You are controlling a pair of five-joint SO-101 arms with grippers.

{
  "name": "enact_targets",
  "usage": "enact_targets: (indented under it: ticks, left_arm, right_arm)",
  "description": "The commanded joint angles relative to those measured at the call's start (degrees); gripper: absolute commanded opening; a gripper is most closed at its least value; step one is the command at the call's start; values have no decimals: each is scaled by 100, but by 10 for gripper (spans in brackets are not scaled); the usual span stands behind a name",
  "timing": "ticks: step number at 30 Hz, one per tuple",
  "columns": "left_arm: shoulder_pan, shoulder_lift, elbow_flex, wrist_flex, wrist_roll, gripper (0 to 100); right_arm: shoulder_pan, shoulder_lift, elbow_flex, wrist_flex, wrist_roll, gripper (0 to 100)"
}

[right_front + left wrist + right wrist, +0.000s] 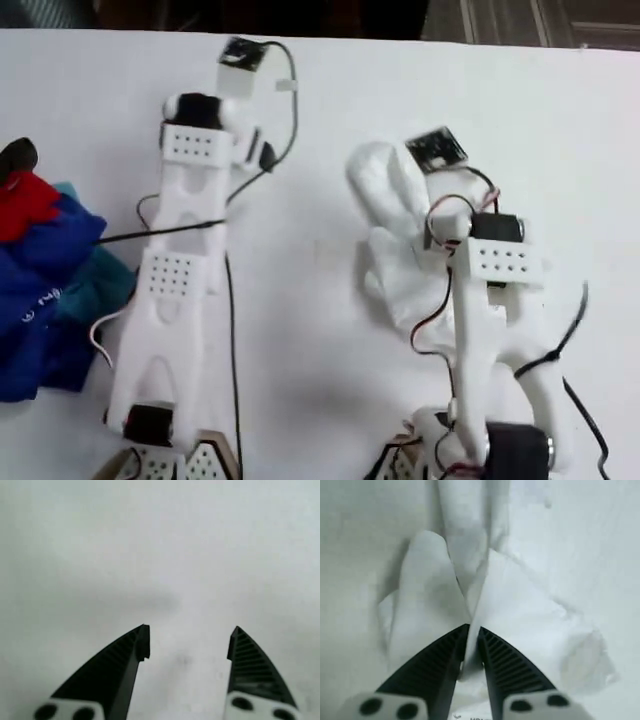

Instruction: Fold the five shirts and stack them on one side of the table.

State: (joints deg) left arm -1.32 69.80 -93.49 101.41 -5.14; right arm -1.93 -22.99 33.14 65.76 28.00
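A crumpled white shirt (390, 235) lies on the white table at centre right. My right gripper (472, 632) is shut on a fold of the white shirt (470, 580), with cloth pinched between the black fingers (445, 655). From above, the right arm (485, 270) sits over the shirt and hides part of it. My left gripper (190, 642) is open above bare table, nothing between its fingers. The left arm (185, 240) stretches toward the far side. A pile of blue, teal and red shirts (45, 275) sits at the left edge.
The white table (320, 120) has bare room at the back and between the arms. Black cables (232, 330) run along both arms. The arm bases (170, 455) stand at the near edge.
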Motion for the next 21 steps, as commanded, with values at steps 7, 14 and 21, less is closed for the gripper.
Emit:
enact_targets:
  ticks: [7,14,21]
  left_arm:
    - [-1213,-1011,-154,114,-413,267]
    - [-1213,-1424,470,114,-536,267]
    - [105,-2277,1640,97,-440,270]
  right_arm:
    - [-1578,-1007,-3393,2360,-404,19]
    - [-1587,-1086,-5371,3574,-369,19]
    - [-1367,-1807,-4563,3565,-360,19]
